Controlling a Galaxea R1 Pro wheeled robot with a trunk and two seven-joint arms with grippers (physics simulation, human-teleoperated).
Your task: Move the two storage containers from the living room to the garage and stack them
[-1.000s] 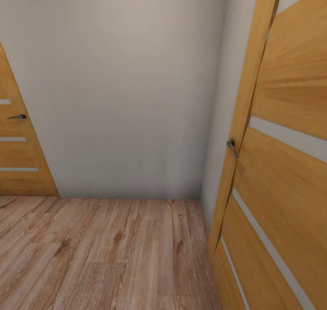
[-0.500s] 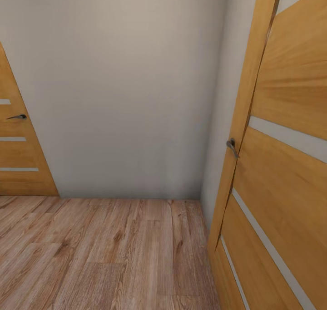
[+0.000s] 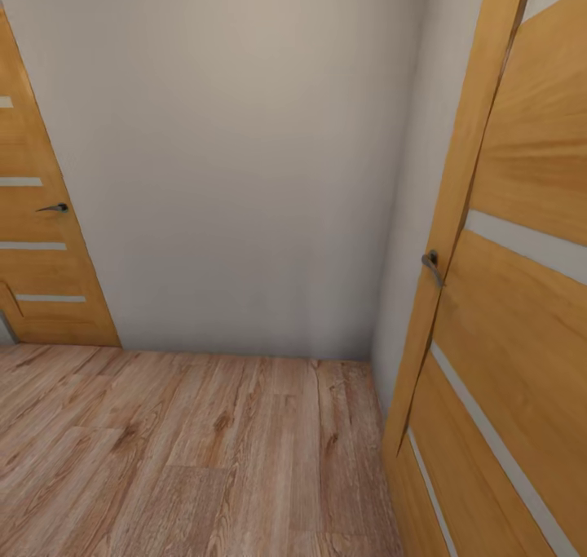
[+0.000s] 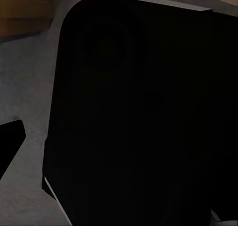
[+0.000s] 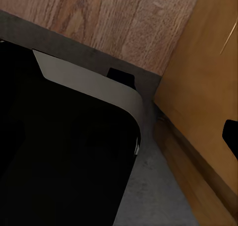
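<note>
The two storage containers are out of view. I am facing a corner of a room with a light wood plank floor (image 3: 187, 451) and a plain white wall (image 3: 244, 174). In the left wrist view a dark fingertip (image 4: 10, 144) pokes in beside the robot's black body (image 4: 139, 112). The right wrist view has a dark fingertip (image 5: 231, 135) at the picture's edge, in front of an orange wooden door (image 5: 198, 102). Neither view shows how the jaws stand.
An orange wooden door (image 3: 41, 239) with a dark handle (image 3: 54, 207) stands in the wall at the left. A second wooden door (image 3: 522, 312), with a metal handle (image 3: 432, 265), stands close on the right and narrows the passage.
The whole head picture has shifted to the right, so the camera has turned a little left. More of the left door shows now. Nothing in the room has moved.
</note>
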